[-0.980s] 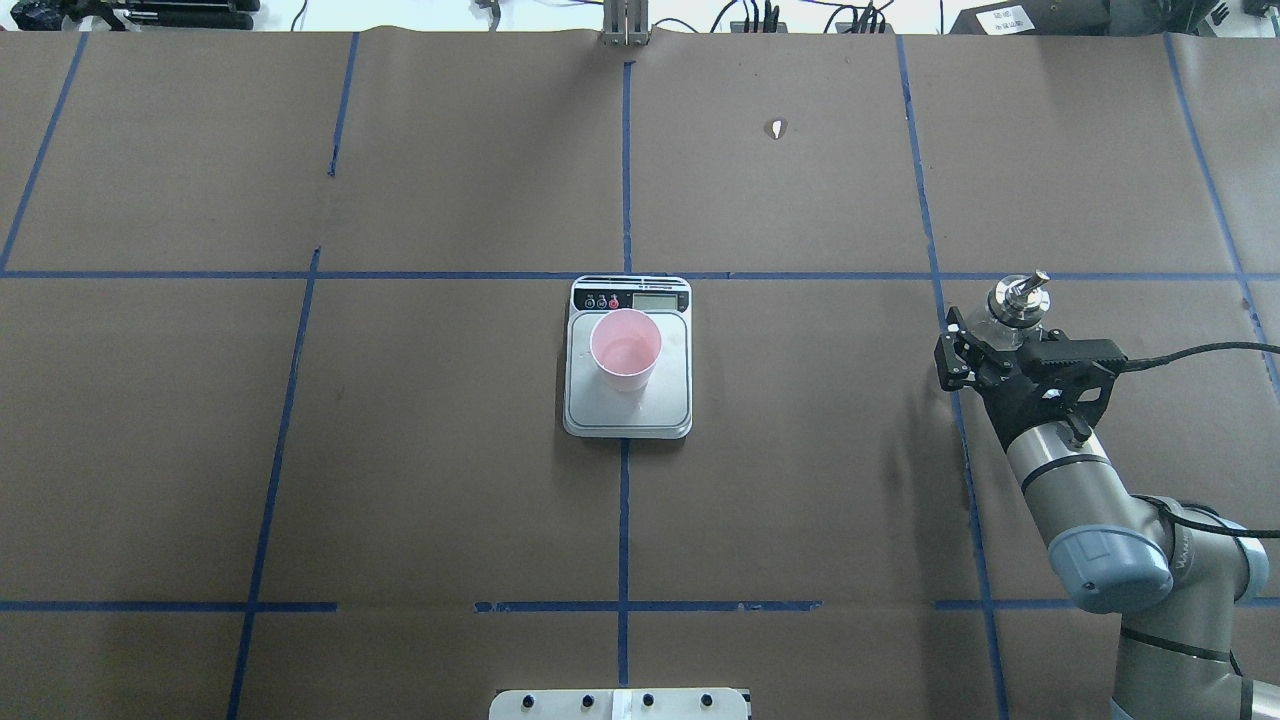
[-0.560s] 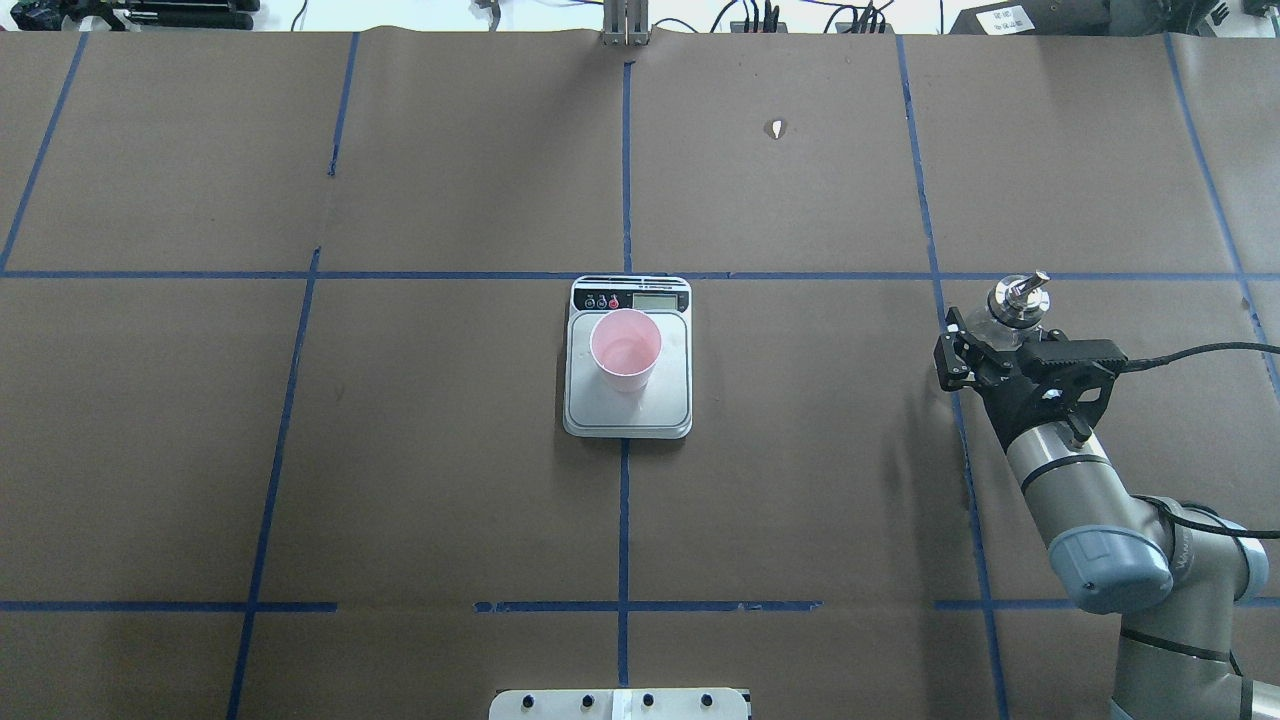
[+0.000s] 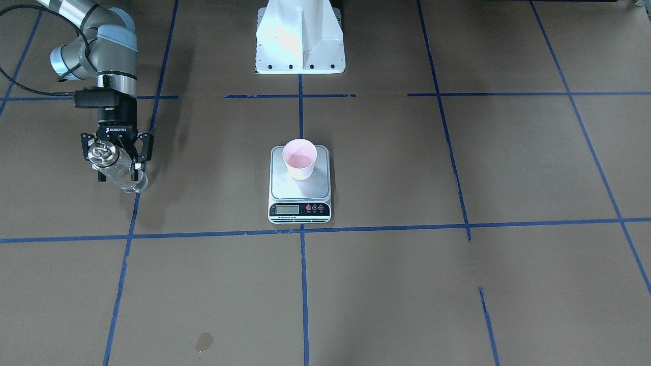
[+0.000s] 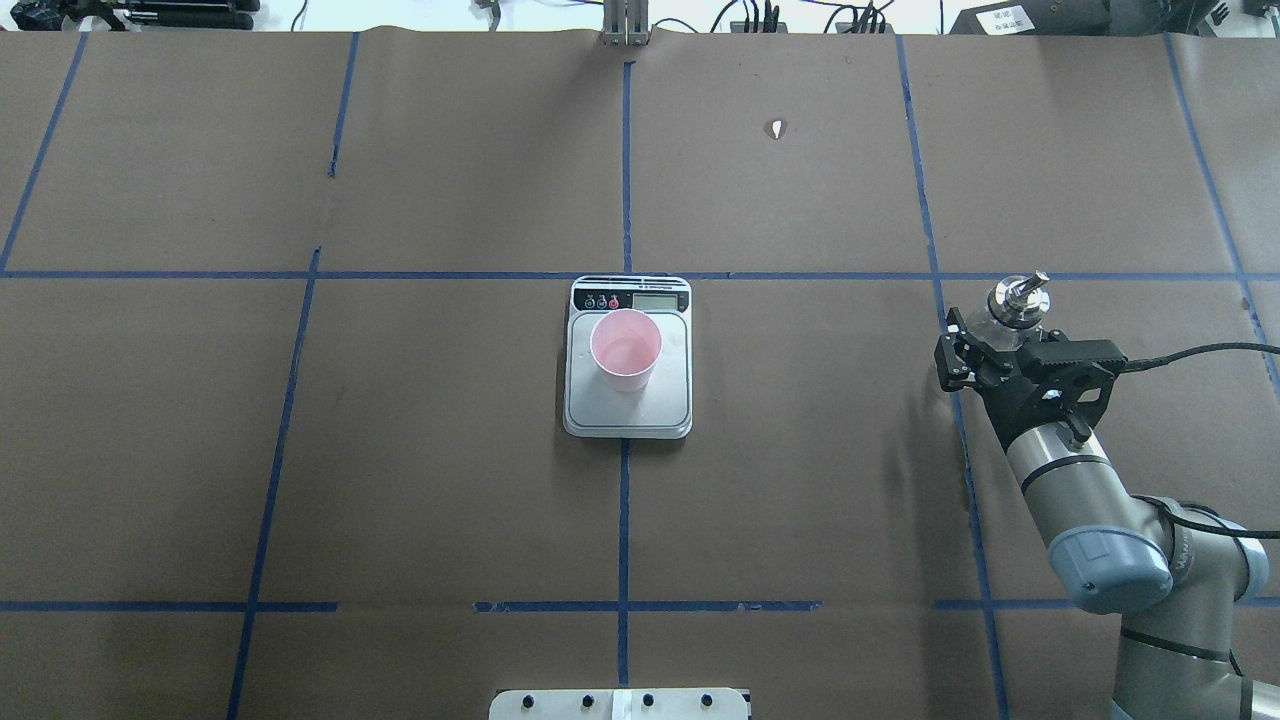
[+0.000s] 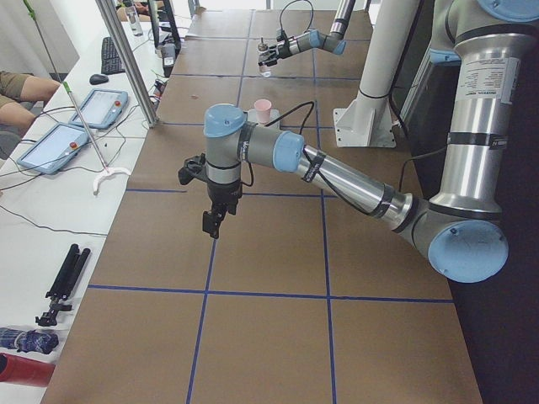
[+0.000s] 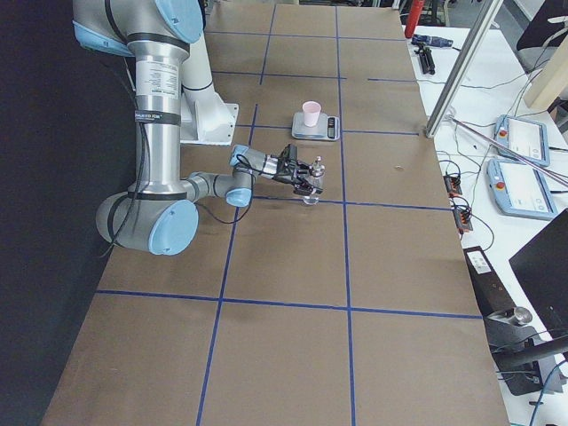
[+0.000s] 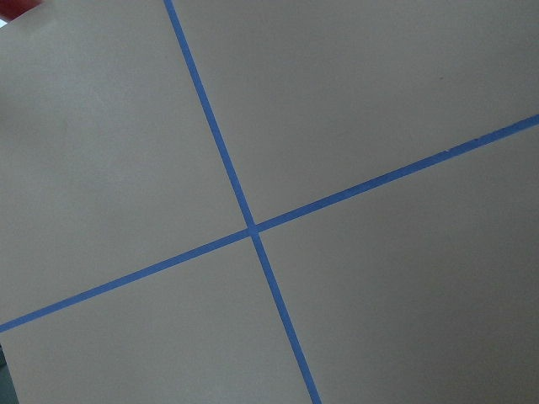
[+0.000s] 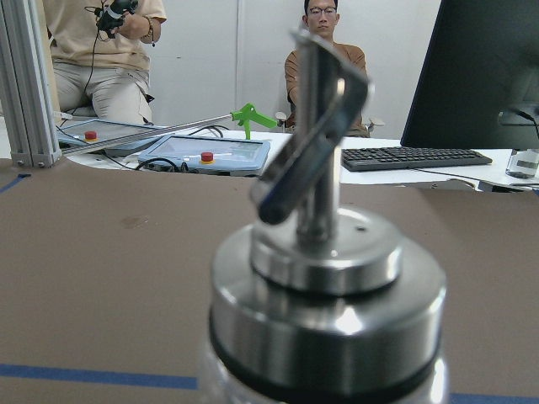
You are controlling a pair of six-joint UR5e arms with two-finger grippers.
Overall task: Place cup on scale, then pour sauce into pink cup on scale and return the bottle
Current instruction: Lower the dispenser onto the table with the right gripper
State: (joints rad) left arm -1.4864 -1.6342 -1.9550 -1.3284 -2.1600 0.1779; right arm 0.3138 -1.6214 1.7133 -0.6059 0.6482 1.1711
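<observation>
Well apart from the right pincer (image 3: 118,173), toward the robot's left on the table (image 4: 400,450): scale (image 4: 628,412), cup (image 4: 632,378) on its platform, sauce (image 4: 624,349) seemingly already in. Between that pincer's fingers, gripped at the glass, bottle (image 4: 1017,298) stands upright, base at or just off the table. Risk: letting go before it seats, or a finger snagging on retreat, topples it; left pincer's (image 5: 208,224) open and empty.

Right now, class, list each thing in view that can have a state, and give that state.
cup: upright on the scale, seems to hold a little liquid.
scale: loaded with the cup; display unreadable.
bottle: upright, pourer cap on.
right pincer: shut on the bottle.
left pincer: pointing down, nothing seen in it; fully open.
</observation>
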